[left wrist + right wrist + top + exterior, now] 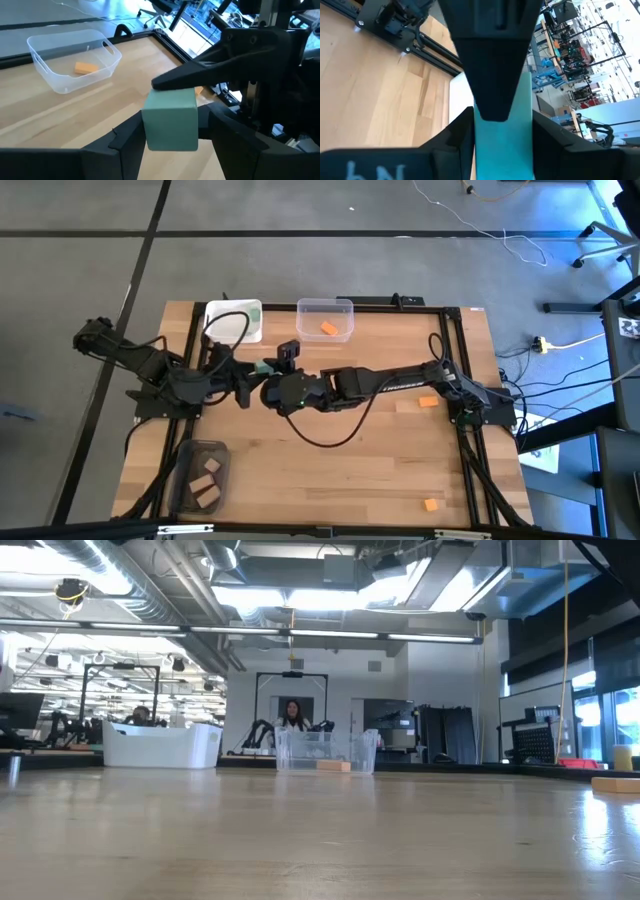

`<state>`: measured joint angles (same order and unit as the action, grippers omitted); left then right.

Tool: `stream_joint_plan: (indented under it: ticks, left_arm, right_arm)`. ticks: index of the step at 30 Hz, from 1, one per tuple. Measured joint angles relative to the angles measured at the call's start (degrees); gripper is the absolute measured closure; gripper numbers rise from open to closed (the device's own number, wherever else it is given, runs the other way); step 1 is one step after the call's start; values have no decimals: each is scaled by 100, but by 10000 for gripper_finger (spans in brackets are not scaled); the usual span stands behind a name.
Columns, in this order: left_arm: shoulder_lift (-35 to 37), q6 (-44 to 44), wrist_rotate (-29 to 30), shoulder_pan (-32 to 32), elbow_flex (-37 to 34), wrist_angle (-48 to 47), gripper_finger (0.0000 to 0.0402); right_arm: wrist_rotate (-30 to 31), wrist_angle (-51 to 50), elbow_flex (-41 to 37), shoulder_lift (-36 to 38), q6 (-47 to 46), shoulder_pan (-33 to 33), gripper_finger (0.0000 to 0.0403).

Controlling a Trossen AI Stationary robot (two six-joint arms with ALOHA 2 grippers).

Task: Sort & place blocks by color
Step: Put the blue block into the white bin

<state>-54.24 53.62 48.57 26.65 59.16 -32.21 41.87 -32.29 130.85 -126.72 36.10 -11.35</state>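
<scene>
A: So, where to look for the teal-green block (pixel 172 107)?

B: Up off the worktop (pixel 350 470), left of the middle and a little towards the far side. Held in the air between the two arms, not resting on the wood.

A: Gripped by which?

B: By the right end effector (pixel 502 135). Clenched on the teal-green block, jaws pressed against two opposite faces, plain enough in the right wrist view. Reaches in from the right, arm stretched long across the middle.

A: And the left end effector (pixel 170 127)?

B: Right at the same block, reaching in from the left and meeting the right end effector nose to nose. Gripping it or merely set around it: cannot tell.

A: Sorted so far?

B: One orange block (pixel 328 329) in the clear bin (pixel 345 320) at the far edge. Just beside that, to the left, the white bin (pixel 228 320), with a patch of green at its far corner, too small to make out. A few tan blocks (pixel 207 490) in the dark grey bin (pixel 185 470) at the near left corner.

A: Not yet binned?

B: Two loose orange blocks on the right half. One (pixel 428 402) near the right arm's base, the other (pixel 431 505) well apart from it, close to the near edge.

A: Beyond the worktop?

B: Far back in the room, in the low view, a person (pixel 293 715) behind the clear bin.
</scene>
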Motion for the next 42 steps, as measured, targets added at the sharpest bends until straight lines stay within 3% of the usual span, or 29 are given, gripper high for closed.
stream_joint_plan:
  ticks: [13,22,35,42]
  left_arm:
    - [-116,-22,18,0,4,-17,202]
    - [-131,-214,212,-13,7,27,273]
    - [-131,-384,237,-15,7,16,273]
    - [-133,-555,274,-7,9,-78,274]
  right_arm:
    - [-149,-18,-7,0,0,0,269]
    - [-80,6,-7,0,6,0,269]
    - [-102,4,-7,0,11,0,268]
    - [3,-38,-7,0,-2,0,203]
